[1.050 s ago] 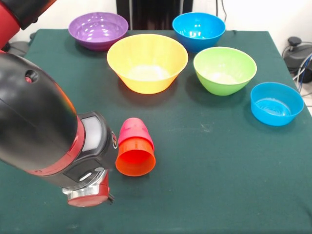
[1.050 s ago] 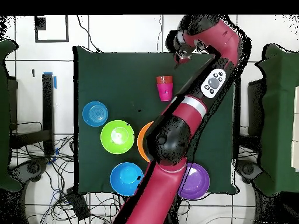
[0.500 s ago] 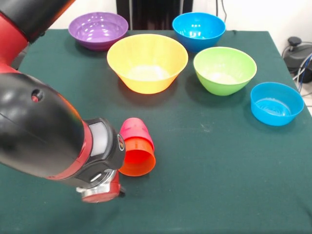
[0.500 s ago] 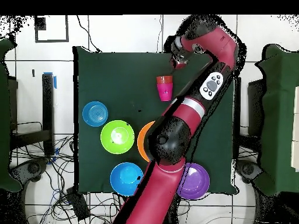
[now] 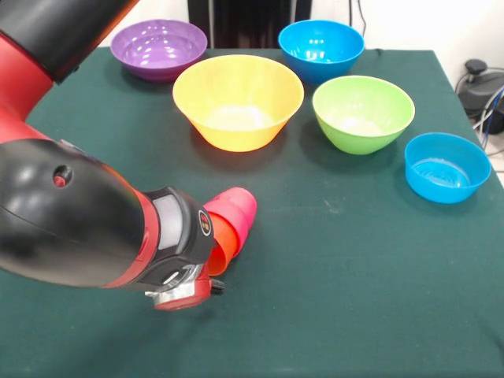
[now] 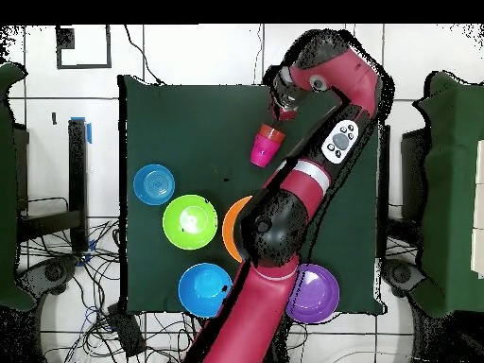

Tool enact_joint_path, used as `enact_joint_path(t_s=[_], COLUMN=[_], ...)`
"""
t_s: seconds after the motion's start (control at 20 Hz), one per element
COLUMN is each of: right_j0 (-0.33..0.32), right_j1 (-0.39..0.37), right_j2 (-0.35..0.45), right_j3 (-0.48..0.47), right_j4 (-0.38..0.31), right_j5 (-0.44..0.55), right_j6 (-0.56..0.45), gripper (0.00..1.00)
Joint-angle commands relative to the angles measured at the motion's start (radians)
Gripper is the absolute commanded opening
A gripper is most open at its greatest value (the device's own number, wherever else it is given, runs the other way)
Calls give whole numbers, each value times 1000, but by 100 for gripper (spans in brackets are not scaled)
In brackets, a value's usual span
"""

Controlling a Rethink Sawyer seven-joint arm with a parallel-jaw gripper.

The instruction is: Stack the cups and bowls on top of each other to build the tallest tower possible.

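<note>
Now, step: a judgement, the gripper (image 5: 206, 277) is working on the toppled two-cup stack, pushing or gathering it.
Cups: the orange cup (image 5: 220, 238) nested with the red-pink cup (image 5: 235, 209) lies on its side on the table (image 5: 362, 276), toward the edge away from the bowls.
Bowls: yellow bowl (image 5: 238, 101), green bowl (image 5: 363, 113), purple bowl (image 5: 158, 48) and two blue bowls (image 5: 320, 49) sit apart along the opposite edge, unstacked.
Tool: touching the orange cup's mouth; cannot tell whether spread or pinching.
Next: probably stand the pair upright.
</note>
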Motion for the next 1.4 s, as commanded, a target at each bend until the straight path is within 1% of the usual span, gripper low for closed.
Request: enact_joint_path(t_s=[0.05, 0.25, 0.5, 0.65, 0.85, 0.95, 1.15, 1.4], right_j0=[-2, 7, 12, 14, 11, 8, 2, -16], right_j1=[4, 10, 17, 15, 19, 18, 29, 47], right_j2=[-16, -1, 6, 7, 15, 17, 28, 9], right_j3=[-96, -87, -82, -84, -90, -96, -106, -121], right_j4=[-25, -37, -45, -40, -27, -18, -3, 15], right_j5=[43, -6, -12, 21, 43, 73, 87, 84], right_j6=[12, 0, 1, 24, 28, 27, -3, -73], gripper=[100, 100, 100, 100, 100, 100, 100, 100])
